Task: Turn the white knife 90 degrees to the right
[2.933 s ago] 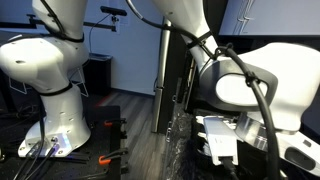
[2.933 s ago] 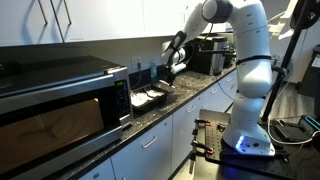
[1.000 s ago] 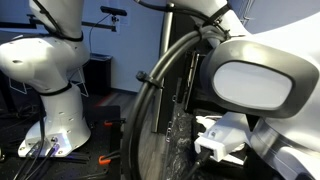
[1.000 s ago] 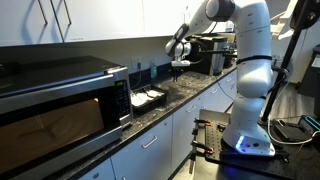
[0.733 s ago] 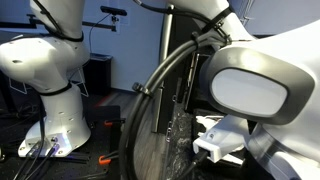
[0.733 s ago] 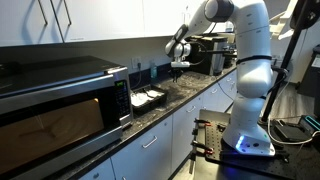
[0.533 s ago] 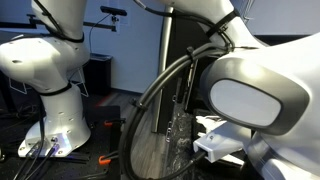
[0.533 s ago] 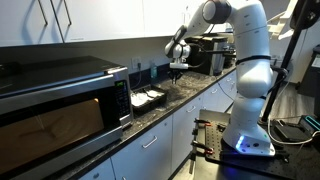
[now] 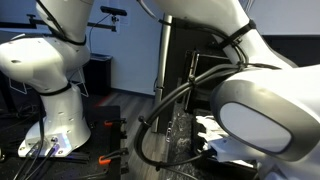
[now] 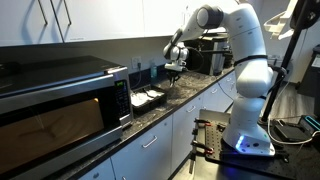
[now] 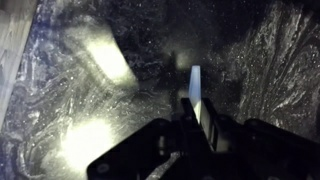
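The white knife (image 11: 196, 98) was held above the dark bench (image 11: 270, 70), its long axis running straight away from the pincer (image 11: 190, 135), its near end between the tips; the pincer was clenched on it.

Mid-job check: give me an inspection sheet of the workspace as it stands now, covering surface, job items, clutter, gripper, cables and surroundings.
Surface: dark speckled counter, glare patches in the wrist view.
Job's things: white knife held in the gripper above the counter, its blade pointing away from the gripper.
Clutter: black tray beside the microwave; contents too small to tell.
Gripper: gripper low over the counter, closed on the knife's near end.
Cables: black cable loops hang from the arm, blocking an exterior view.
Surroundings: the robot's own white base stands on a black plate; white cabinets below the counter.
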Robot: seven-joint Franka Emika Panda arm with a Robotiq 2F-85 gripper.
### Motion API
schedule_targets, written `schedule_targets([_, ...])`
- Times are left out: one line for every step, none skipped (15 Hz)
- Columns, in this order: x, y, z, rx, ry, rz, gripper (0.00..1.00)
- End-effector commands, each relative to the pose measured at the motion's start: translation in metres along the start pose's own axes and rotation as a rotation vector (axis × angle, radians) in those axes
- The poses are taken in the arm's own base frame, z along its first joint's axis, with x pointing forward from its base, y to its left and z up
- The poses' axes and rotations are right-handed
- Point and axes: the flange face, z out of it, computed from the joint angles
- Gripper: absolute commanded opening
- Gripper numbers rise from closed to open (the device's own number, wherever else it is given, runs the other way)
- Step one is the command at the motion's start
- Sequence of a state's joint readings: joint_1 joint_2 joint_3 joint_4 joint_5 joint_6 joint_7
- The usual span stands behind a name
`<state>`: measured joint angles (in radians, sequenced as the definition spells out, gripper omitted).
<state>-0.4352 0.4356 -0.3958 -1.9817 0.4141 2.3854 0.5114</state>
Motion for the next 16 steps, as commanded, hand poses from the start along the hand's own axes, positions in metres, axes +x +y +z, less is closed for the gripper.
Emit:
schedule_targets([0.016,-0.007,0.007,-0.016,-0.008,0.180,0.03])
schedule_targets([0.017,-0.009,0.008,-0.010,-0.013,0.227,0.03])
schedule_targets([0.019,-0.010,0.009,-0.009,-0.021,0.261,0.03])
schedule_targets([0.016,-0.013,0.007,0.012,-0.027,0.229,0.03])
schedule_targets([0.013,-0.016,0.005,0.025,-0.018,0.180,0.03])
schedule_targets([0.014,-0.009,0.012,-0.005,0.000,0.195,0.14])
schedule_targets([0.014,-0.012,0.011,-0.001,0.000,0.191,0.14])
schedule_targets([0.013,-0.014,0.011,0.002,0.000,0.188,0.14])
schedule_targets([0.012,-0.015,0.010,0.004,0.000,0.185,0.14])
schedule_targets([0.012,-0.016,0.010,0.004,-0.001,0.185,0.03])
schedule_targets([0.012,-0.017,0.012,0.007,0.000,0.197,0.03])
schedule_targets([0.012,-0.019,0.013,0.013,-0.011,0.210,0.03])
schedule_targets([0.013,-0.020,0.015,0.018,-0.018,0.227,0.03])
schedule_targets([0.014,-0.020,0.016,0.019,-0.023,0.244,0.03])
schedule_targets([0.015,-0.020,0.018,0.020,-0.022,0.262,0.03])
schedule_targets([0.016,-0.021,0.019,0.019,-0.018,0.283,0.03])
